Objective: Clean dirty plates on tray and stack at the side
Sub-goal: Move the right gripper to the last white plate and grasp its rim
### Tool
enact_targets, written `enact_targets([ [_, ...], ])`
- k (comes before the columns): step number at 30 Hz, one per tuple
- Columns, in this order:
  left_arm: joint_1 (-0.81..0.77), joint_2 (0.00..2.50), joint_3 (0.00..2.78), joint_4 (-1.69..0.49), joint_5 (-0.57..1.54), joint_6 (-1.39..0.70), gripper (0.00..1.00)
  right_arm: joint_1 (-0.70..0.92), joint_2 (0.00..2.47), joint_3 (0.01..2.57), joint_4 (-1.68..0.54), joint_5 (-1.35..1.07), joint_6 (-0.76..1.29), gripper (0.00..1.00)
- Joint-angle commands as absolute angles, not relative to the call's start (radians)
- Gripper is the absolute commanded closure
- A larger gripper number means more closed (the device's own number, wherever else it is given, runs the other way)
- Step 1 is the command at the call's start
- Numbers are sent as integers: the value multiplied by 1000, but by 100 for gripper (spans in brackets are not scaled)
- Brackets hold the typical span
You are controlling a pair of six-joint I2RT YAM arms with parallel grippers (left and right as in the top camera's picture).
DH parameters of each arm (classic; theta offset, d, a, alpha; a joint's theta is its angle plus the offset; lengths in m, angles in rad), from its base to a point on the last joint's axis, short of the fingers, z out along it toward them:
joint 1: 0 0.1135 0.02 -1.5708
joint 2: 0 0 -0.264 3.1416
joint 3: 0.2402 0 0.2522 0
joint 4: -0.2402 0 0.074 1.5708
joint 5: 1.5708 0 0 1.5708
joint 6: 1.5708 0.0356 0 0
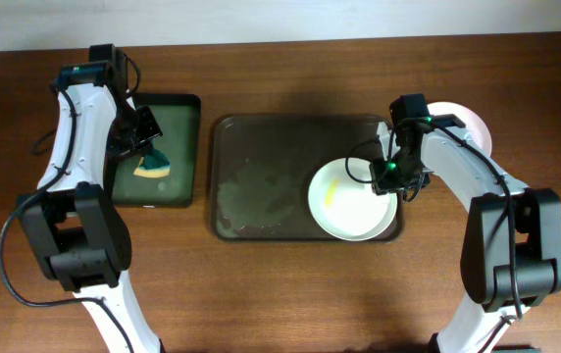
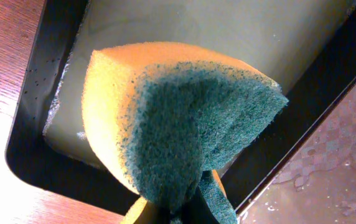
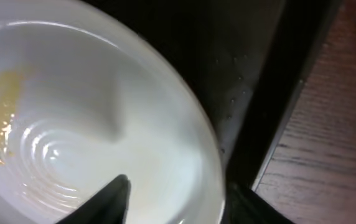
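The dirty plate [image 1: 352, 201] lies flat at the right end of the tray [image 1: 261, 176], on the side nearer the robot, with its edge close to the tray's right rim. A yellow smear [image 1: 331, 191] marks the plate's left half. The right gripper [image 1: 390, 178] sits at the plate's right rim. In the right wrist view we see its fingers [image 3: 112, 199] apart with the rim between them, one over the inner wall and the other outside, above the tray. We judge that the rim is not yet pinched. The body of the plate therefore extends leftward from this gripper, toward the tray's centre. The side plate [image 1: 472, 123] rests on the table [image 1: 280, 294] just beyond the tray's far right corner, partly hidden by the right arm. The left gripper [image 1: 146, 147] is well apart from the dirty plate, above the green tray [image 1: 187, 147], and is clamped on the folded sponge [image 2: 178, 124]. We judge the right arm the nearer by far. The sponge must cross the whole tray rightward to reach the smear.
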State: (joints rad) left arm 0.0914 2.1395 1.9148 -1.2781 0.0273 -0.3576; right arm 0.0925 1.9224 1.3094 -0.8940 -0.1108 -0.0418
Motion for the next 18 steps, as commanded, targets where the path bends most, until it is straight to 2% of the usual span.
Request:
enact_targets([
  [1, 94, 2102, 1914, -1277, 38, -338, 100, 93, 1906, 1299, -916, -160, -48, 56],
  [5, 94, 2102, 1914, -1276, 38, -338, 100, 99, 1906, 1264, -920, -222, -45, 56],
  [6, 94, 2102, 1914, -1276, 38, -338, 100, 99, 1906, 1251, -919, -199, -15, 49],
  [7, 94, 2102, 1914, -1277, 38, -338, 100, 97, 1906, 1241, -919, -157, 52, 34],
  [8, 94, 2102, 1914, -1277, 38, -338, 100, 96, 1906, 1233, -920, -130, 103, 34],
  [12, 94, 2102, 1914, -1280, 38, -338, 100, 100, 1906, 1209, -921, -141, 226, 35],
  [16, 94, 2102, 1914, -1280, 38, -338, 100, 101, 1906, 1200, -922, -245, 227, 36],
  [18, 94, 2102, 1914, -1280, 38, -338, 100, 102, 1906, 1200, -931, -263, 226, 58],
])
